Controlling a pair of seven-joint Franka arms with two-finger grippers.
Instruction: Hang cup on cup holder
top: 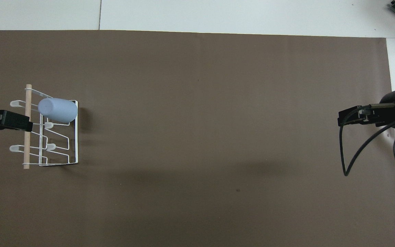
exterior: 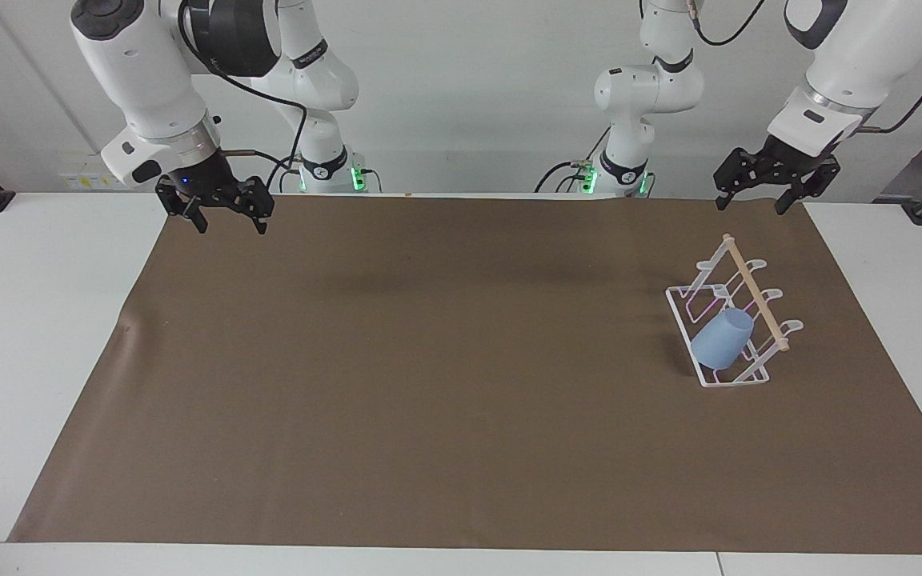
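Observation:
The light blue cup (exterior: 722,339) hangs mouth-down and tilted on a prong of the white wire cup holder (exterior: 729,382), at the left arm's end of the table, at the holder's end farther from the robots. It also shows in the overhead view (top: 57,110) on the cup holder (top: 76,137), beside its wooden rod (top: 27,147). My left gripper (exterior: 750,205) is open and empty, up in the air above the mat's edge, apart from the holder; in the overhead view (top: 14,120) it overlaps the rod. My right gripper (exterior: 229,223) is open and empty over the mat at the right arm's end, and shows in the overhead view (top: 349,116).
A brown mat (exterior: 429,360) covers most of the white table (exterior: 37,320). The arms' bases stand at the table's edge nearest the robots. A black cable (top: 355,154) loops below the right wrist.

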